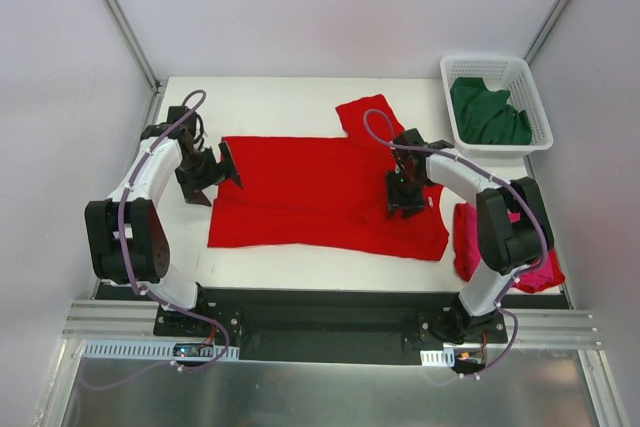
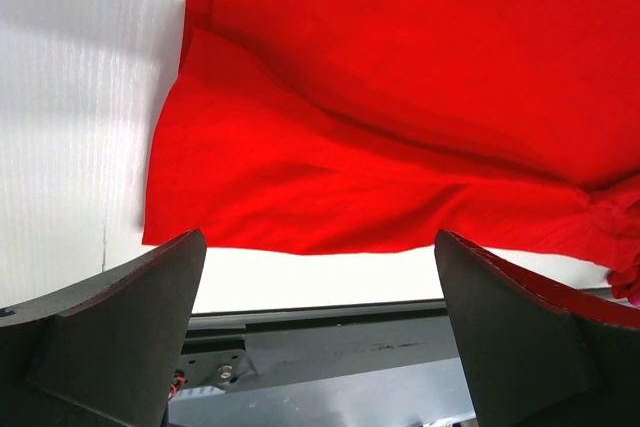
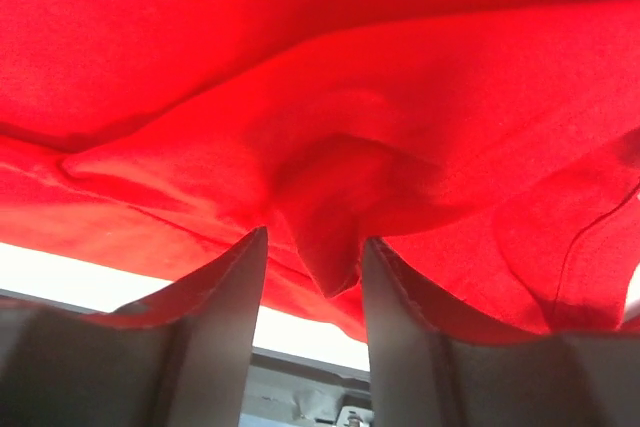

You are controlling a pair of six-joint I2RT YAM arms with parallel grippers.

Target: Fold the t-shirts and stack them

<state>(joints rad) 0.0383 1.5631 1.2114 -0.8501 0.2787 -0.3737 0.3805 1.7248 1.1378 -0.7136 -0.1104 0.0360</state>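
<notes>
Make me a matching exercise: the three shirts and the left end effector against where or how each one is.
Things:
1. red t-shirt
2. dark green t-shirt
3. magenta-pink t-shirt
4. left end effector

Place or state:
A. in the white basket
B. open
C. spread across the table
D. bunched at the near right corner

Pairs: 1-C, 2-A, 3-D, 4-B

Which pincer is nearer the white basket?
Right. The right pincer sits on the right part of the red shirt, diagonally near-left of the basket; the left pincer is at the shirt's far left edge.
</notes>
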